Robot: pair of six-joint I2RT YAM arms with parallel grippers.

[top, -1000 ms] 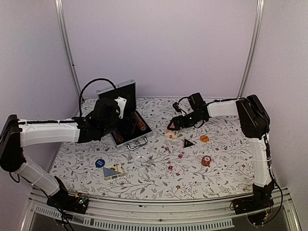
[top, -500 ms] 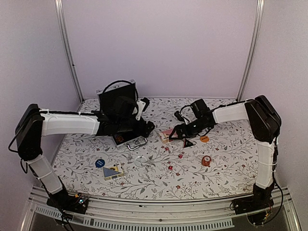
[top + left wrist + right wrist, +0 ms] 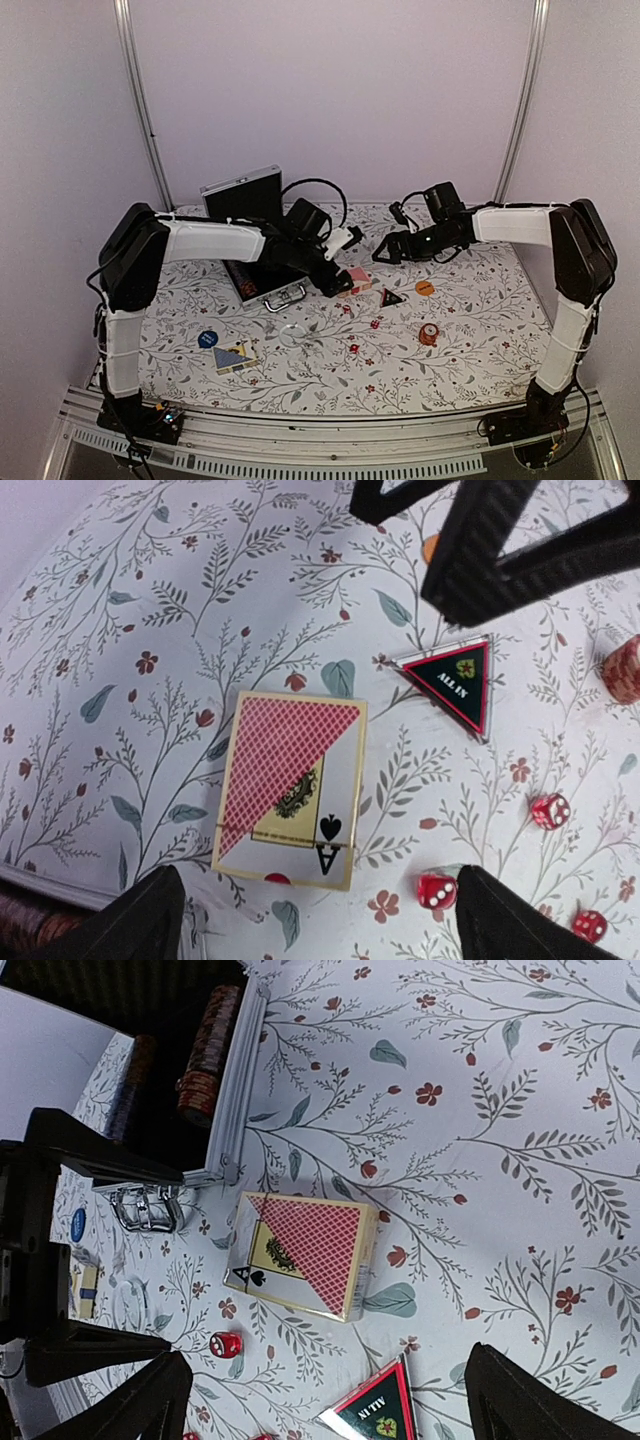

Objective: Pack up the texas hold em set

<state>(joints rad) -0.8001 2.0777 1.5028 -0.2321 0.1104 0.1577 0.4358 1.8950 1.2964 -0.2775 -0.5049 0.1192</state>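
Note:
A card deck (image 3: 357,279) with a red-diamond back and an ace of spades lies flat on the floral table. My left gripper (image 3: 336,285) is open just beside it. In the left wrist view the deck (image 3: 290,788) lies just ahead of the open gripper (image 3: 312,925). My right gripper (image 3: 384,253) is open and empty, apart from the deck (image 3: 305,1253), which lies ahead of it (image 3: 335,1405). The silver case (image 3: 262,268) stands open with chip rows (image 3: 208,1055) inside. The black triangular "ALL IN" token (image 3: 392,297) lies right of the deck.
Red dice (image 3: 353,348) lie scattered in front of the deck, one (image 3: 437,890) near my left fingertip. An orange round token (image 3: 424,288), a chip stack (image 3: 428,333), a blue round token (image 3: 207,338) and a second, blue-yellow card deck (image 3: 233,357) lie on the table. The case handle (image 3: 150,1208) faces the front of the table.
My left arm has swung right from the case to the deck. My right gripper has drawn back to the right, away from the deck, which now lies on the table.

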